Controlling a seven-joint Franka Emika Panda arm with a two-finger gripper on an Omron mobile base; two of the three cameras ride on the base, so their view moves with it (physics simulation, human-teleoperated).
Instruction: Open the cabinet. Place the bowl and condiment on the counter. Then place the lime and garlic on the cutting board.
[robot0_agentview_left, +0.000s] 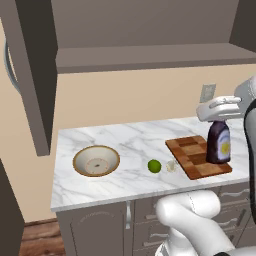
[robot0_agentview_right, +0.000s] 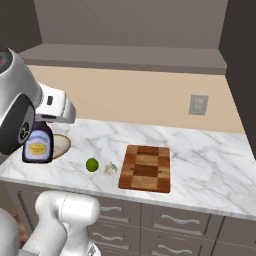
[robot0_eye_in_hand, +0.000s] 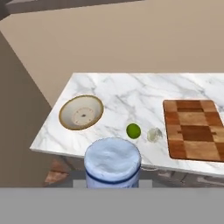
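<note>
The two-finger gripper (robot0_agentview_left: 218, 119) clamps the dark purple condiment bottle (robot0_agentview_left: 218, 143) upright by its neck; bare white marble counter (robot0_eye_in_hand: 131, 94) lies below, ahead.

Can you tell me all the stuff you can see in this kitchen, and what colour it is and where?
cabinet: one, dark grey-brown, on the wall above, door open.
counter: one, white marble with grey veins, under the cabinet.
bowl: one, tan outside and cream inside, on the counter's left part.
lime: one, bright green, on the counter between bowl and board.
garlic: one, pale whitish, on the counter right beside the lime.
cutting board: one, brown checkered wood, on the counter, nothing lying on it.
wall outlet: one, grey, on the beige wall.
lower drawers: several, grey, under the counter.
condiment bottle: one, dark purple with blue-white cap, held in the air.
gripper: one, white, jaws closed on the bottle's top.
</note>
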